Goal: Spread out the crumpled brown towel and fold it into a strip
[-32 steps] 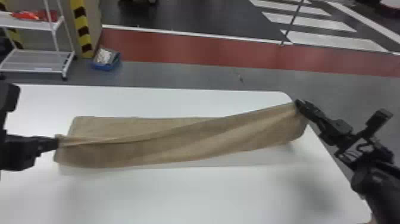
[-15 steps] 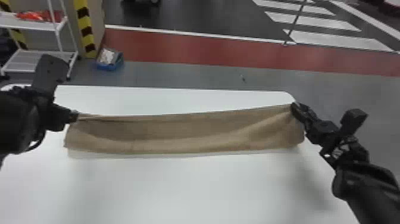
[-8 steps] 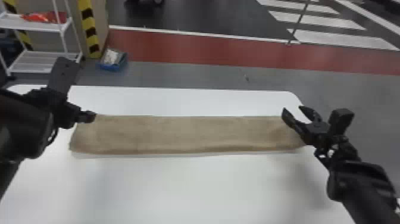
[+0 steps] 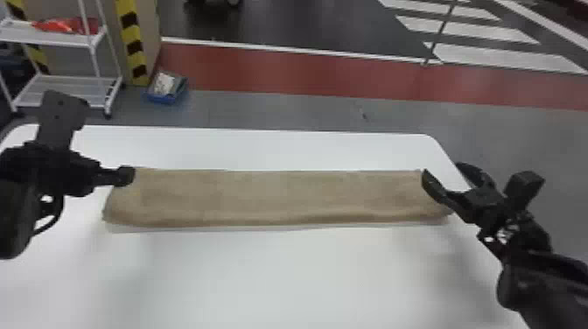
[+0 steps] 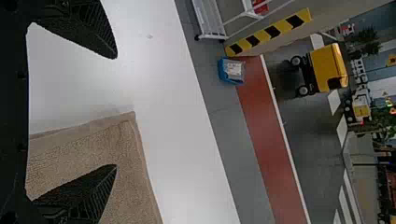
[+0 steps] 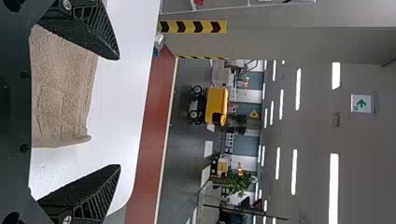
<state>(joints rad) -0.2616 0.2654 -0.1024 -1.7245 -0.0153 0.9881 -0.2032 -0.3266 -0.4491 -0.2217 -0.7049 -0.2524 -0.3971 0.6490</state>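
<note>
Black arms with rounded casings and ribbed fingers.
In the head view, the left arm point(image 4: 17, 218) at nine o'clock has a thin looped cable point(image 4: 58, 214) and a flat dark-grey plate point(image 4: 61, 113) with small holes; the right arm point(image 4: 542, 284) at four o'clock has a boxy block point(image 4: 525, 186). The right gripper point(image 4: 442, 169) has black, tapered fingers point(image 6: 95, 32) with slanted ribs; pale round screws point(image 6: 67, 4) sit at ten and eight o'clock in its wrist view.

Free passage on near side of towel point(image 4: 280, 197)
</note>
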